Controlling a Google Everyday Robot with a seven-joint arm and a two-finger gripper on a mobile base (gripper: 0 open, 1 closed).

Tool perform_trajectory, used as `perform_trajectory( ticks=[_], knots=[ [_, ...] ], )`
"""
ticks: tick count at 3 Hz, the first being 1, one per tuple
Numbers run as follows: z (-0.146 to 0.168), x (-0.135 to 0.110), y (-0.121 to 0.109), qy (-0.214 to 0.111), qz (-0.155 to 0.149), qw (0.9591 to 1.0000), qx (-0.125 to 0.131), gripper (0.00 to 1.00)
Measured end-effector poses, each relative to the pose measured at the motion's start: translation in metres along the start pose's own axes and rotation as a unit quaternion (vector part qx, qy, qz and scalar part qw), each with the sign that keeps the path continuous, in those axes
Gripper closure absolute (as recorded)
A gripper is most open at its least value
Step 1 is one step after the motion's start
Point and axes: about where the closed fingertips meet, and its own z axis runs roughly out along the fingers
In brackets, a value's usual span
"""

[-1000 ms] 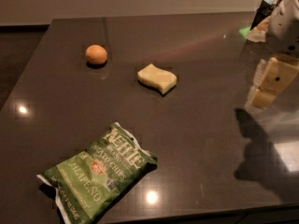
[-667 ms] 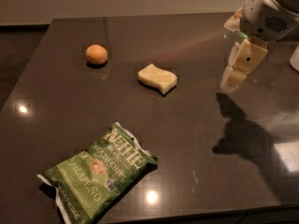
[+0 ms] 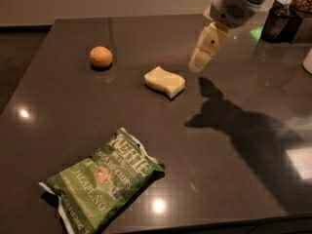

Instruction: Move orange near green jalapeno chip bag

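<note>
On your far left the orange (image 3: 101,56) sits alone on the desk (image 3: 58,106), well apart from the bag (image 3: 105,179), which lies flat toward the near edge. Expect the orange to be firm, light and ready to roll. Its matte skin should give fair grip, so take it from above, across its widest part, with a moderate squeeze. Further right lies a sponge (image 3: 165,82), between the orange and the pincer (image 3: 195,65). The pincer hangs above the desk just right of the sponge, carrying nothing. It is spread wide, not pressed together.
</note>
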Motion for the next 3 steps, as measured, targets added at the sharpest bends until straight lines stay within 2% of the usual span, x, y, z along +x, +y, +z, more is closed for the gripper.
perform_trajectory(
  ticks=[2, 3],
  knots=[
    [0.053, -0.053, -0.027, -0.029, 0.043, 0.9984, 0.024, 0.0],
    [0.082, -0.078, -0.035, -0.045, 0.087, 0.9949, 0.025, 0.0]
  ],
)
